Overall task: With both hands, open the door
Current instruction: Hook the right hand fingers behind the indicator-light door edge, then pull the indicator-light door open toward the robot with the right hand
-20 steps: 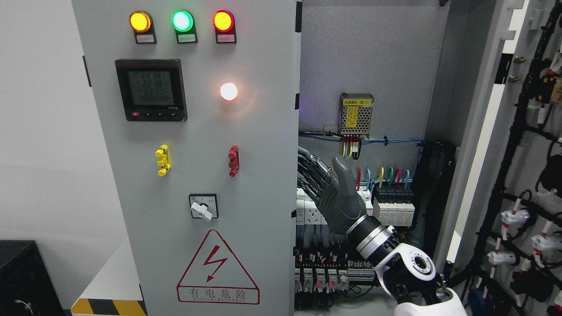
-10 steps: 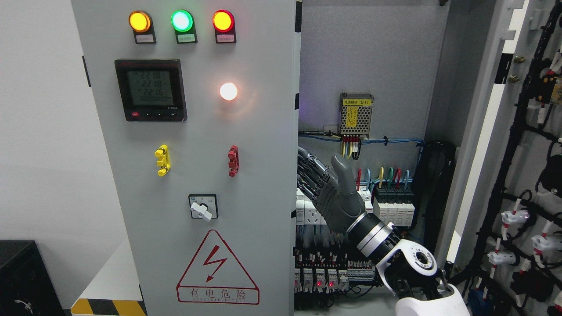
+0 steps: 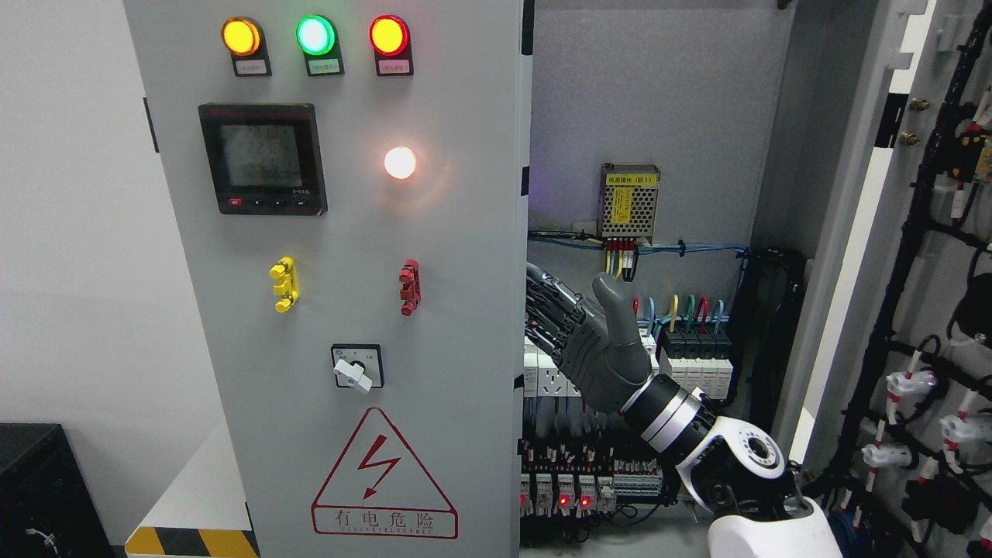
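Right hand (image 3: 597, 349) shifted slightly right; left door (image 3: 349, 271) swung slightly

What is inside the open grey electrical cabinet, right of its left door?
Visible: a perforated metal power supply, coloured wires, white breakers, lower relays. The right hand and grey left door cover the rest.

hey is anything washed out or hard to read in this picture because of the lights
Head view: the white lamp is blown out, casting a glow on the left door; the meter screen digits are smeared and unreadable; the cabinet interior by the right hand is dimmer yet sharp.
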Robot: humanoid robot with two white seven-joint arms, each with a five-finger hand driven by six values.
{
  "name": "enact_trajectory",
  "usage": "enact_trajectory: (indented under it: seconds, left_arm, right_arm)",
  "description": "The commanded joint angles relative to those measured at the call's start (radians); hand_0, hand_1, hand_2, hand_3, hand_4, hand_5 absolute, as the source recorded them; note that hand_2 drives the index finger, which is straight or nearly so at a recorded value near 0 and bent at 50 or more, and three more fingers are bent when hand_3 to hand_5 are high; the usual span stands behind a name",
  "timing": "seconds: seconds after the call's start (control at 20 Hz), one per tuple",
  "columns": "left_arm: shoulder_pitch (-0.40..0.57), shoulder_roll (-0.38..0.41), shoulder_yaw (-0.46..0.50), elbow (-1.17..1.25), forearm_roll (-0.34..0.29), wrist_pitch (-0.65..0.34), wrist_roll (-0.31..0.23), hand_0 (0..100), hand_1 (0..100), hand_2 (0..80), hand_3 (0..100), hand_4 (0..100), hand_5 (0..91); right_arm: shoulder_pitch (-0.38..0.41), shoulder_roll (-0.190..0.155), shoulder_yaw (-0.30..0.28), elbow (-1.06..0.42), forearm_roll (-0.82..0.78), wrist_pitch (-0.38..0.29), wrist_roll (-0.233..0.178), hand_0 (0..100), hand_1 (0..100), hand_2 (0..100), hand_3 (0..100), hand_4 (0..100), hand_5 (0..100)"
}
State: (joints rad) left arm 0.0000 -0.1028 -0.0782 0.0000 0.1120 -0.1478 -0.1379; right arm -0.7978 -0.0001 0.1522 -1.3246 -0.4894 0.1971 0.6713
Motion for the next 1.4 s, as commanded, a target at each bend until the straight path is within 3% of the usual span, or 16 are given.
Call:
enact_trajectory:
  seconds: [0.0,0.55,0.7,1.0,1.05,1.15,1.35]
  left_arm:
    - [0.005,0.0,0.0,-0.005,0.0,-0.001,0.0,0,0,0.0,0,0,0.0]
    - [0.005,0.0,0.0,-0.005,0.0,0.001,0.0,0,0,0.0,0,0,0.0]
    - [0.005,0.0,0.0,-0.005,0.0,-0.001,0.0,0,0,0.0,0,0,0.0]
    - [0.005,0.0,0.0,-0.005,0.001,0.001,0.0,0,0,0.0,0,0,0.0]
    - [0.005,0.0,0.0,-0.005,0.0,0.001,0.0,0,0,0.0,0,0,0.0]
    - [0.005,0.0,0.0,-0.005,0.0,0.001,0.0,0,0,0.0,0,0,0.0]
    - [0.005,0.0,0.0,-0.005,0.0,0.001,0.0,0,0,0.0,0,0,0.0]
  right_arm:
    - [-0.006,-0.029,0.0,0.024,0.0,0.012,-0.007,0,0,0,0,0,0]
    - [0.006,-0.028,0.007,-0.013,-0.003,0.007,-0.004,0,0,0,0,0,0]
    - [0.041,-0.028,0.017,-0.051,-0.003,0.001,0.051,0,0,0,0,0,0]
    - [0.074,-0.026,0.09,-0.074,-0.005,0.001,0.063,0,0,0,0,0,0]
    - [0.077,-0.026,0.099,-0.074,-0.005,0.001,0.071,0,0,0,0,0,0]
    - [0.08,-0.026,0.121,-0.076,-0.005,0.001,0.125,0,0,0,0,0,0]
    - [0.087,-0.026,0.136,-0.084,-0.005,0.001,0.137,0,0,0,0,0,0]
